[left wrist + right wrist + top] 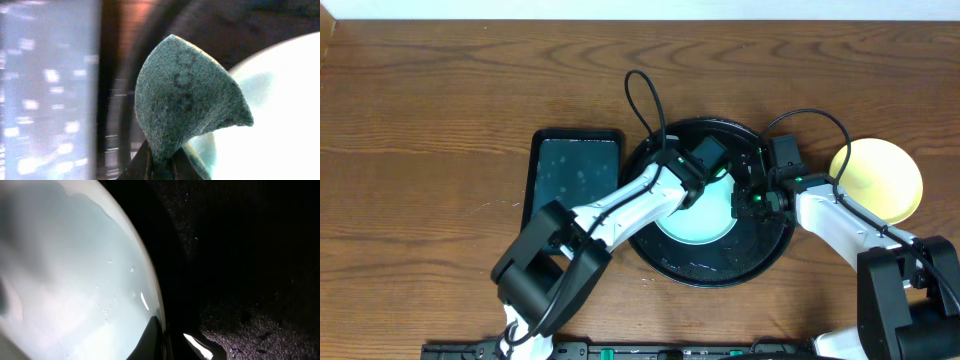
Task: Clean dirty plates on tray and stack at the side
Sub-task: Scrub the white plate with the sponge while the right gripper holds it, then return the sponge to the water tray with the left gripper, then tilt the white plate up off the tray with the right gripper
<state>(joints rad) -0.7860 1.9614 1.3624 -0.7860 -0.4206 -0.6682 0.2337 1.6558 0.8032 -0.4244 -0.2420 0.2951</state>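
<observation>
A pale mint-white plate [698, 222] lies in the large round black tray [705, 272]. My left gripper [698, 182] is shut on a grey-green scouring pad [185, 97] and holds it over the plate's far left edge [280, 120]. My right gripper [748, 198] is shut on the plate's right rim [159, 325], one finger on top and one beneath; the plate [70, 280] fills the left of the right wrist view. A pale yellow plate [880, 178] lies on the wood tabletop to the right of the tray. No other mint-white plate shows apart from this one.
A rectangular dark-teal tray [575, 172] lies just left of the black tray, and shows blurred in the left wrist view [45, 100]. The black tray floor [250, 280] is speckled with droplets. Brown wood tabletop [440, 110] surrounds everything.
</observation>
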